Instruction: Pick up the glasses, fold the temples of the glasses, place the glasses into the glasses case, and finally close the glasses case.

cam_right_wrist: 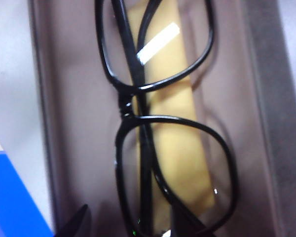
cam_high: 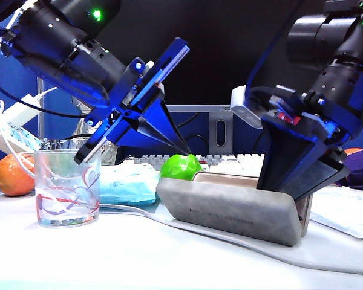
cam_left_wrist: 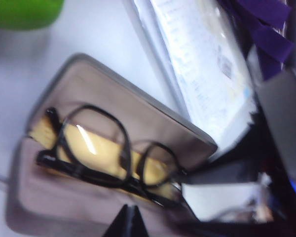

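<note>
Right gripper (cam_high: pixel 293 181) reaches into the open glasses case (cam_high: pixel 230 208), jaws half spread around the end of the glasses (cam_right_wrist: pixel 163 148); whether it grips them cannot be told. Glasses lie folded inside the case. Release gently, withdraw straight. Left gripper (cam_high: pixel 190 153), pinched empty, hovers above.

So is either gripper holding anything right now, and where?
Left gripper is shut on nothing. Right gripper straddles one end of the glasses in the glasses case; a firm hold cannot be told.

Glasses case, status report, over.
Left gripper shut, above case. Right gripper part-open inside glasses case. Glasses folded inside; lid open.
</note>
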Robot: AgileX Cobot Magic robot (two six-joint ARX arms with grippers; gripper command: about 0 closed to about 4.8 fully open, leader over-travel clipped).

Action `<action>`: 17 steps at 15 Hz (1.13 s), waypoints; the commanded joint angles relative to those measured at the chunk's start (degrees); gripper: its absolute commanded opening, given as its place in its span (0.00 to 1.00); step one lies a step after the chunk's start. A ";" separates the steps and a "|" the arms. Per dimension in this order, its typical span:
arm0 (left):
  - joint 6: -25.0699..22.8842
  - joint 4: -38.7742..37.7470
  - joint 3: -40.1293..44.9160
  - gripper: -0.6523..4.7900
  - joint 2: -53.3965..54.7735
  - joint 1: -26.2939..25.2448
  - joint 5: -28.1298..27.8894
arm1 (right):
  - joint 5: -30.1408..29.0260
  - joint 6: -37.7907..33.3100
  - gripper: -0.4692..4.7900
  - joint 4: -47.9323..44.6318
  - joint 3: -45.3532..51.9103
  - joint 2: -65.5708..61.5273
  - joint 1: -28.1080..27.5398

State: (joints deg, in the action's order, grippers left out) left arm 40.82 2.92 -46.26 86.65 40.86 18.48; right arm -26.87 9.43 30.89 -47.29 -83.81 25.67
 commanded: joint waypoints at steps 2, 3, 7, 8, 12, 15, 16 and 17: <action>0.13 0.59 -0.13 0.11 1.73 3.02 -5.77 | -4.74 0.00 0.49 -0.39 -0.09 0.42 0.20; 0.13 0.57 -0.11 0.11 2.43 3.76 -5.88 | -4.79 -0.02 0.49 -0.50 -0.09 0.42 0.20; 0.11 -1.25 -0.11 0.11 3.89 4.61 -8.90 | -1.68 -3.96 0.49 0.02 -0.22 1.90 0.00; 0.09 -1.92 -0.11 0.11 4.09 4.61 -9.35 | 0.66 -6.49 0.49 0.09 -0.22 2.71 -0.02; -0.04 -2.80 -0.11 0.11 4.96 4.63 -9.73 | 6.01 -10.08 0.49 -0.04 -0.20 3.39 0.00; -0.04 -3.34 -0.11 0.11 5.49 4.63 -9.92 | 7.48 -14.80 0.49 1.03 -0.20 3.50 0.00; -0.04 -3.34 -0.11 0.11 5.60 4.63 -10.27 | 7.48 -15.82 0.49 2.16 -0.20 3.69 0.00; -0.04 -3.37 -0.11 0.11 5.60 4.63 -10.84 | 7.48 -16.04 0.52 3.30 -0.22 4.17 0.00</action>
State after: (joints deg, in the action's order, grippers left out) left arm 40.80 1.48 -46.33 91.90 45.41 9.23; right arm -20.67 -5.67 31.81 -47.42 -80.25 25.74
